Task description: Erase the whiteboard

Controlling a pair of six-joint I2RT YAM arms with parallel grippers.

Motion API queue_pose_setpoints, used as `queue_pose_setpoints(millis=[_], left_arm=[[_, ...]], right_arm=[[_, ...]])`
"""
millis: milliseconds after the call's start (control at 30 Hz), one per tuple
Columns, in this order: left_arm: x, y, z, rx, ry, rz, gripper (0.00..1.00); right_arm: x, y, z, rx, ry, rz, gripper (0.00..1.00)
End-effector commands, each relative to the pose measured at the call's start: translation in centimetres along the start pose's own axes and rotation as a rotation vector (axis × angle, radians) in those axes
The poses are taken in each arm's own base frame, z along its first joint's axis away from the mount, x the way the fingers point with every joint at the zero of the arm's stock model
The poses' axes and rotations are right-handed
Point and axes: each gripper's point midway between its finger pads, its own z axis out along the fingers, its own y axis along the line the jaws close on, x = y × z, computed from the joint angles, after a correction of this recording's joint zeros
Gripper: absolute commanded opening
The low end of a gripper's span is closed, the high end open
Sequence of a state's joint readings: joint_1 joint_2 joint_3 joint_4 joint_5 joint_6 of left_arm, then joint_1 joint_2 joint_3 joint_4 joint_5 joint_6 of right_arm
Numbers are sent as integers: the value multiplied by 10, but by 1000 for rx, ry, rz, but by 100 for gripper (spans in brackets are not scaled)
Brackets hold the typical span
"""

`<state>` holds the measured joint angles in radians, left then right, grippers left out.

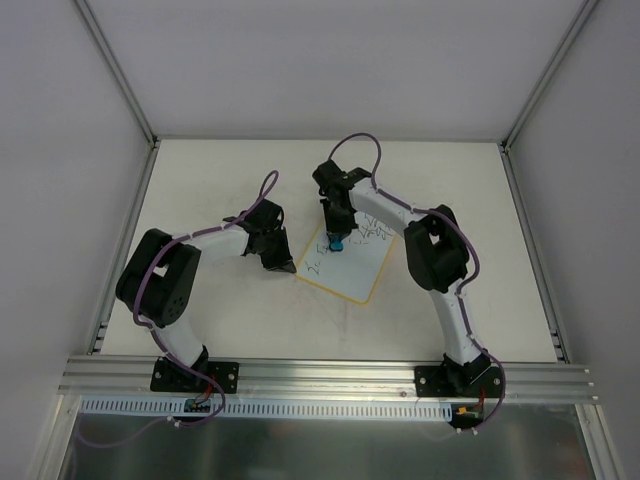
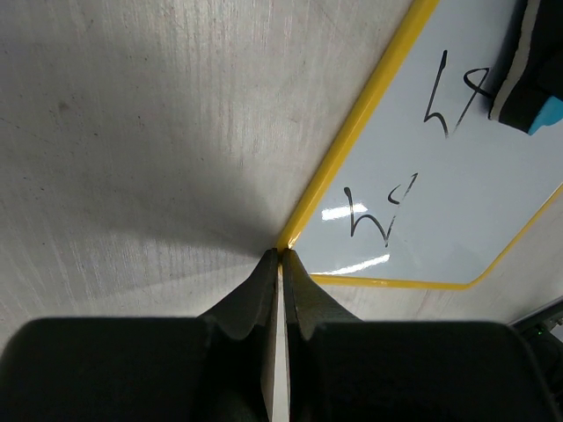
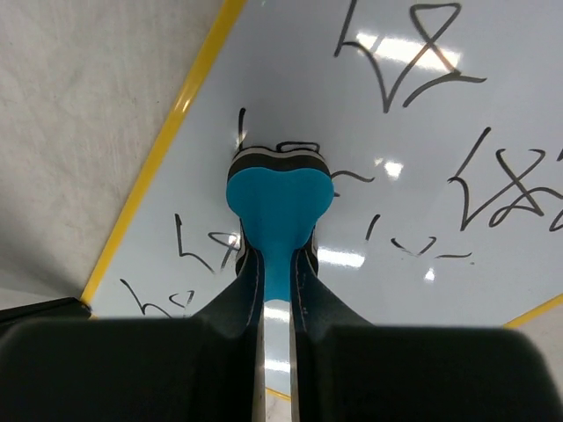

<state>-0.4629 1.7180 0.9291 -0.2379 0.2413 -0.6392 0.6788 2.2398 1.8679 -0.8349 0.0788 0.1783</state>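
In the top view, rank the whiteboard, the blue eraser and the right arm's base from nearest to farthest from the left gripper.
1. whiteboard, its left corner at the left gripper
2. blue eraser, on the board, further right
3. right arm's base, near edge, far right

Overhead, the right arm [image 1: 395, 212] covers the far corner of the whiteboard [image 1: 355, 275], its scribbles [image 1: 318, 266] too small to read. The left wrist view cuts off the eraser [image 2: 547, 114].

We note the right gripper [image 3: 279, 257] pinching a blue eraser [image 3: 280, 195], its end on the whiteboard [image 3: 290, 79] among dark scribbles [image 3: 396, 61].
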Motion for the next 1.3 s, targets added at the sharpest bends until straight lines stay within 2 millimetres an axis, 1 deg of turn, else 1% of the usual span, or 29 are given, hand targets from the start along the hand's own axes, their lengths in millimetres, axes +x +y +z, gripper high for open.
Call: queue_pose_setpoints(millis=[0, 33, 67, 100, 133, 167, 200, 233, 267, 367, 433, 533, 567, 667, 700, 733, 767, 800, 867, 933, 1033, 1067, 1100, 1133, 1167, 1267], left_arm=[[34, 54, 3, -189, 96, 4, 0], [35, 55, 3, -192, 98, 3, 0], [34, 54, 2, -190, 96, 1, 0], [35, 55, 3, -193, 95, 1, 0], [34, 55, 2, -193, 94, -1, 0], [34, 54, 2, -190, 91, 0, 0], [34, 55, 2, -193, 91, 0, 0], [34, 55, 2, -193, 92, 0, 0], [35, 56, 2, -194, 94, -1, 0], [33, 55, 2, -190, 93, 0, 0], [33, 54, 2, -188, 94, 1, 0], [32, 53, 1, -185, 89, 2, 0], [31, 51, 0, -180, 84, 5, 0], [27, 48, -4, -168, 69, 23, 0], [25, 48, -5, -167, 62, 29, 2], [21, 45, -6, -160, 50, 43, 9], [19, 44, -7, -158, 46, 62, 19], [17, 43, -7, -154, 42, 73, 23], [10, 36, -8, -138, 33, 93, 27], [2, 29, -9, -120, 18, 105, 29], [-6, 24, -5, -111, 19, 139, 31], [-13, 20, -3, -105, 13, 161, 31], [-16, 18, -2, -100, 12, 171, 31], [-24, 12, -2, -92, -3, 184, 32], [-26, 13, 3, -97, 5, 199, 32], [-35, 6, 10, -81, 11, 232, 33]], right_arm=[[14, -52, 5, 107, 75, 73, 0], [17, -63, 5, 124, 82, 94, 0], [16, -83, 5, 150, 88, 138, 0], [18, -94, 0, 159, 86, 164, 0], [30, -106, 3, 182, 116, 184, 0], [31, -125, 2, 209, 121, 222, 0], [33, -134, -3, 221, 116, 238, 0], [44, -144, -2, 242, 142, 255, 0], [47, -158, -3, 257, 149, 287, 0], [58, -173, -5, 266, 170, 328, 0], [59, -173, -5, 266, 173, 319, 0], [59, -164, -4, 235, 167, 303, 0], [58, -157, -5, 219, 158, 293, 0], [64, -146, -4, 213, 164, 254, 0], [67, -145, -4, 214, 166, 238, 0], [69, -143, -3, 212, 165, 232, 0], [70, -138, -1, 203, 162, 219, 0], [76, -137, 0, 203, 172, 214, 0], [78, -132, 2, 194, 169, 206, 0], [82, -129, 4, 186, 168, 203, 0], [86, -122, 6, 180, 172, 182, 0], [86, -120, 6, 182, 169, 166, 0], [86, -118, 7, 179, 168, 160, 0], [86, -116, 7, 176, 164, 155, 0], [86, -115, 7, 173, 162, 148, 0], [83, -108, 7, 152, 148, 136, 0]])
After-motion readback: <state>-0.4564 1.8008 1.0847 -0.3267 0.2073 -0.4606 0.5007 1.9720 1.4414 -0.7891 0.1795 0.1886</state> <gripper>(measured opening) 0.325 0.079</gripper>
